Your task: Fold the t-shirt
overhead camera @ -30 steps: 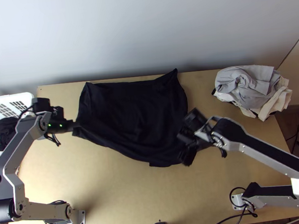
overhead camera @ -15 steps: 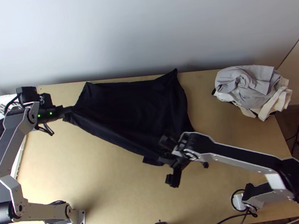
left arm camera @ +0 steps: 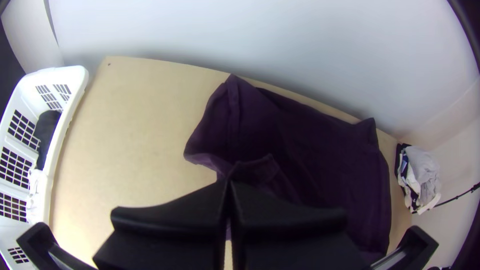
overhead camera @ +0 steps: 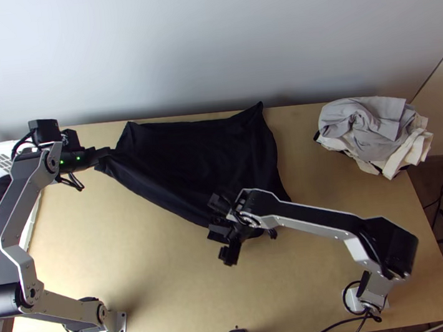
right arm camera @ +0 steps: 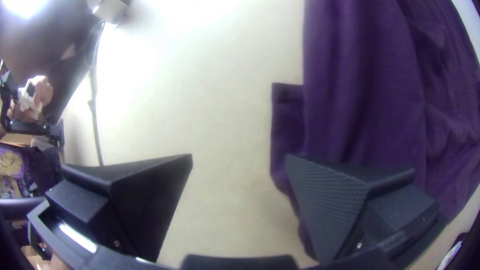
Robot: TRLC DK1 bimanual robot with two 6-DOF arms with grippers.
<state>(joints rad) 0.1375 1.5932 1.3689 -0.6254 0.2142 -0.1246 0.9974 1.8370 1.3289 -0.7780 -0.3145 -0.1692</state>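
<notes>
Item one: a dark t-shirt (overhead camera: 202, 161), spread broadly over the far half of my light wooden table (overhead camera: 163, 278), its far side lying along the table's far edge by the pale wall (overhead camera: 209, 42) and ending in two pointed corners. Its near edge slants from my left gripper toward my right; by the right one a small flap (right arm camera: 287, 117) juts out, and long soft creases run through the cloth.

Item two: my left gripper (overhead camera: 109, 153), at the shirt's left end. In the left wrist view its jaws are pressed together, pinching a gathered bit of cloth at the tips (a modest mouthful, for fingers this wide).

Item three: my right gripper (overhead camera: 218, 230), at the near edge of the shirt. In the right wrist view its jaws are spread wide, holding nothing, one finger over the shirt's edge and the other over bare wood; whether the first touches the cloth, I cannot tell.

Item four: a heap of grey and cream clothes (overhead camera: 368, 127), at the table's far right, well apart from the shirt.

Item five: a white basket (left arm camera: 62, 145), slotted, beside the table's left edge, with dark cloth (left arm camera: 47, 132) inside.
</notes>
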